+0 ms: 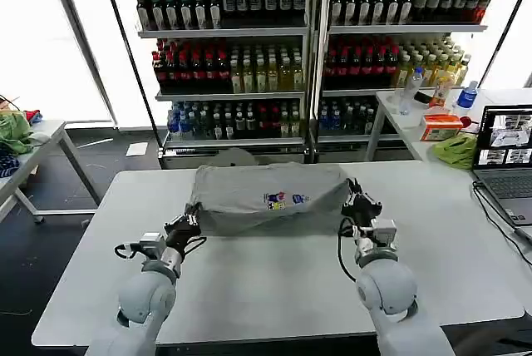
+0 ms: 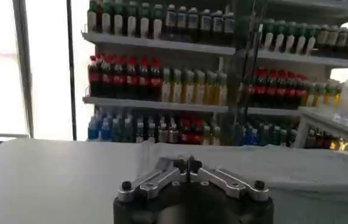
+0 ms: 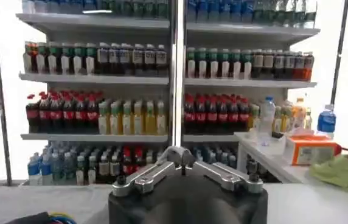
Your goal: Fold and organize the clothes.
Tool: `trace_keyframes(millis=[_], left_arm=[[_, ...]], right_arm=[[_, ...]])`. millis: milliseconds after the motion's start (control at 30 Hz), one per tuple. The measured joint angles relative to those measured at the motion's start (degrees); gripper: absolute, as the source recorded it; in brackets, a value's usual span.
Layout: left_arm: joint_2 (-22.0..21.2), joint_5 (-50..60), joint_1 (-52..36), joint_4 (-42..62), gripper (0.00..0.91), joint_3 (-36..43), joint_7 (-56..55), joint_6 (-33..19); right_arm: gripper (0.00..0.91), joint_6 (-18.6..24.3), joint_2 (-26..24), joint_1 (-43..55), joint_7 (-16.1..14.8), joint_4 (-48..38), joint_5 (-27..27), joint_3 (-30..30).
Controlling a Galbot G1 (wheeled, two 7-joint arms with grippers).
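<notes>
A light grey shirt with a small multicoloured chest print lies across the far middle of the white table. My left gripper is shut on the shirt's near left corner. My right gripper is shut on its near right corner. The two hold the near edge a little above the tabletop. In the left wrist view the fingertips meet at the edge of the grey shirt. A fold of grey shirt drapes over the closed fingertips in the right wrist view.
An open laptop with a cable sits at the table's right edge. A green cloth, an orange box and bottles sit on a side table beyond it. Another table with green cloth stands left. Drink shelves fill the back.
</notes>
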Motion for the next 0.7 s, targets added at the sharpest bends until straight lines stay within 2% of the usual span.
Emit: trace_keyframes(millis=[267, 300, 333, 367, 400, 433, 467, 700], left_arm=[[0.52, -0.24, -3.61, 4.49, 0.000, 1.22, 0.37, 0.01], [0.59, -0.26, -3.86, 4.98, 0.091, 1.36, 0.41, 0.01], [0.66, -0.26, -4.05, 5.41, 0.262, 1.52, 0.47, 0.01], [0.71, -0.25, -4.23, 5.86, 0.786, 1.69, 0.47, 0.06], [0.75, -0.24, -4.41, 6.23, 0.786, 1.81, 0.47, 0.16], [0.76, -0.23, -4.64, 6.63, 0.907, 1.92, 0.43, 0.31], [0.77, -0.21, -4.87, 6.93, 0.907, 2.02, 0.39, 0.43], [0.46, -0.24, -6.70, 9.39, 0.907, 2.32, -0.36, 1.36]], right_arm=[[0.000, -0.51, 1.13, 2.35, 0.04, -4.76, -0.61, -0.24], [0.000, -0.67, 1.32, 2.61, 0.11, -5.29, -0.65, -0.28], [0.060, -0.86, 1.47, 2.89, 0.20, -5.75, -0.68, -0.33], [0.403, -1.09, 1.65, 3.23, 0.31, -6.25, -0.67, -0.38], [0.574, -1.35, 1.85, 3.60, 0.41, -6.78, -0.69, -0.46], [0.836, -1.52, 2.01, 3.90, 0.50, -7.24, -0.71, -0.53], [0.887, -1.71, 2.18, 4.18, 0.59, -7.75, -0.71, -0.54], [0.907, -2.61, 4.21, 6.41, 1.28, -11.65, 0.19, -0.66]])
